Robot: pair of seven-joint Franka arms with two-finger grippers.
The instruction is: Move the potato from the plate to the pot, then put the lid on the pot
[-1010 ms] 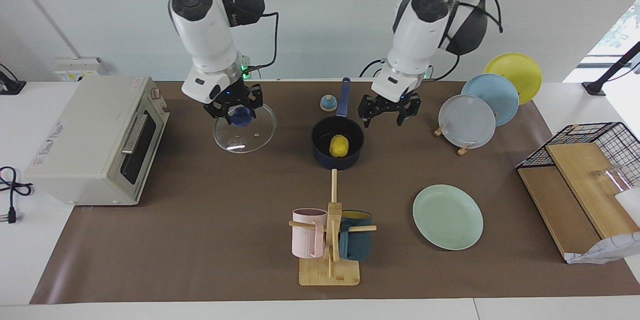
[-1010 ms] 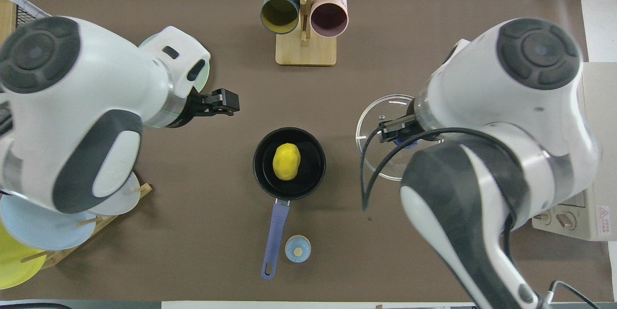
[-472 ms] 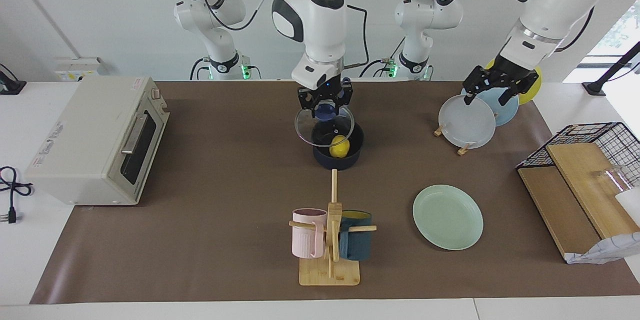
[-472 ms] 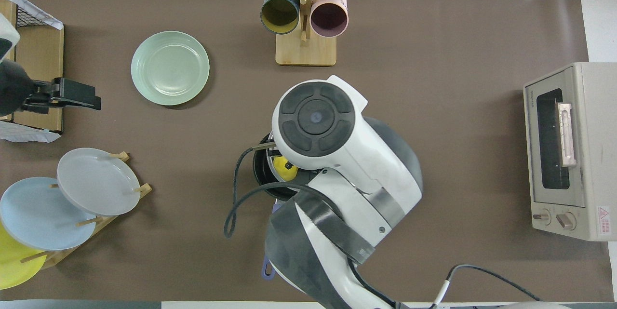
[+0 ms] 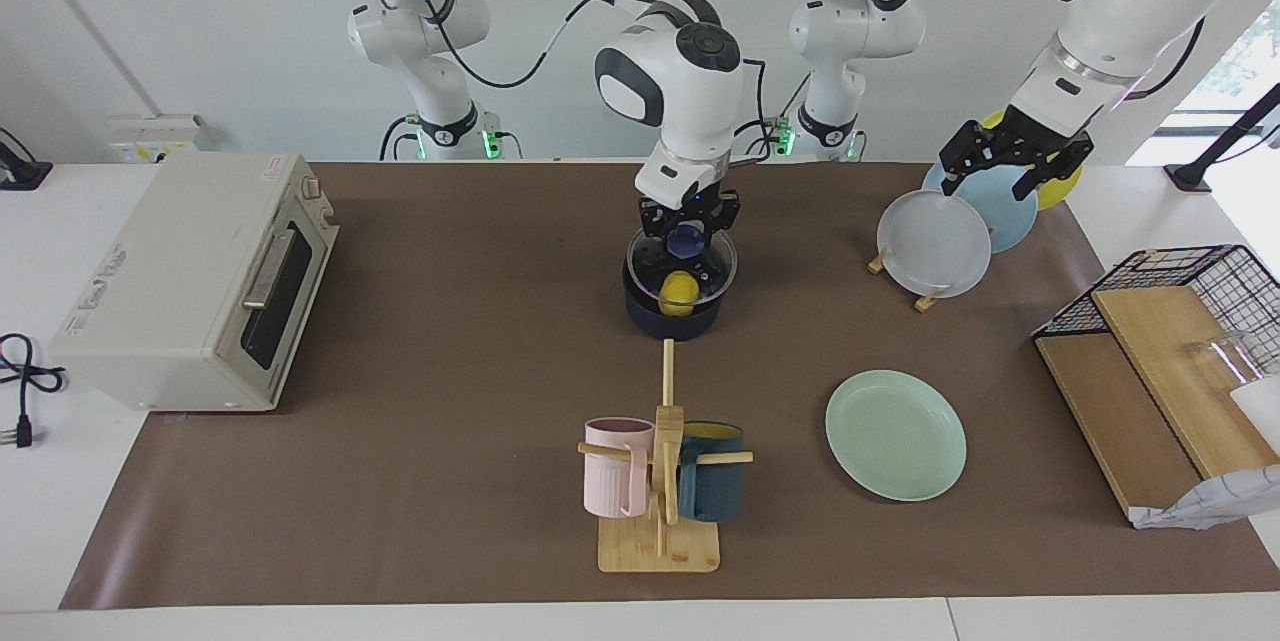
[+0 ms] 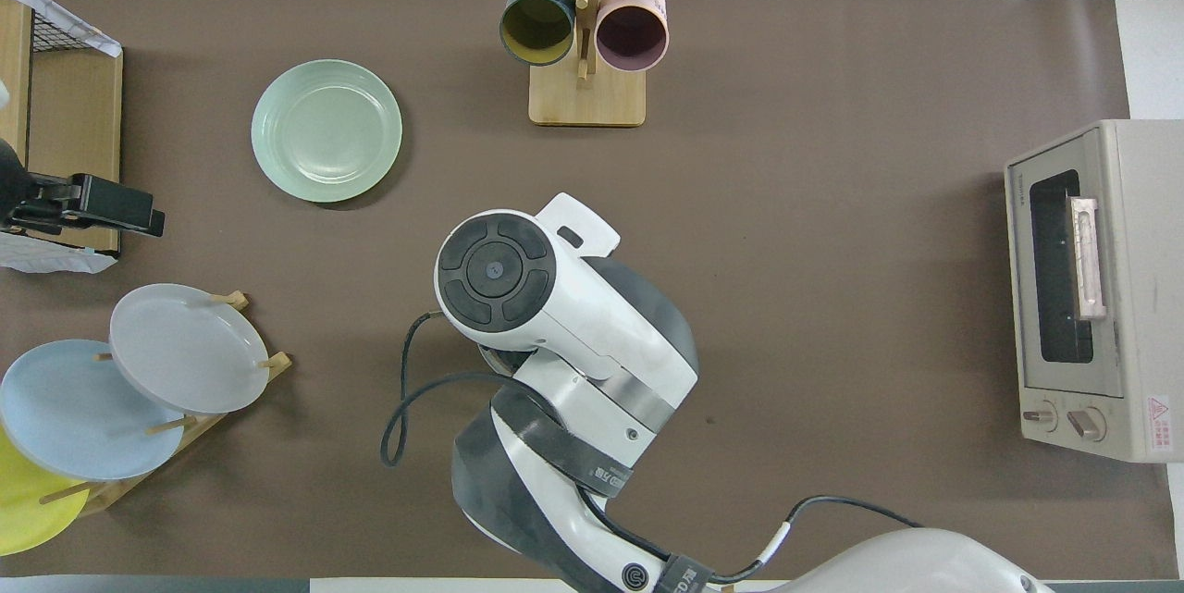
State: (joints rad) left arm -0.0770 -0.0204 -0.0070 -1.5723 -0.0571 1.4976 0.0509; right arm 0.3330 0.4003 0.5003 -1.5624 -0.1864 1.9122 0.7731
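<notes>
1. Pot [image 5: 672, 309] at mid-table already holds your potato [image 5: 677, 292]; the plate [image 5: 895, 434] lies bare.
2. Lid [image 5: 681, 264] hovers just above the rim, your right gripper [image 5: 687, 233] clamped on its knob; release remains.
3. Left gripper [image 5: 1012, 159] waits spread above the plate rack [image 5: 925, 299].

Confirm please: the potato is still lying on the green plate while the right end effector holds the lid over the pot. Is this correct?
Not quite. The facing view shows the potato inside the pot; the green plate is bare. The right end effector does hold the lid over the pot.
</notes>
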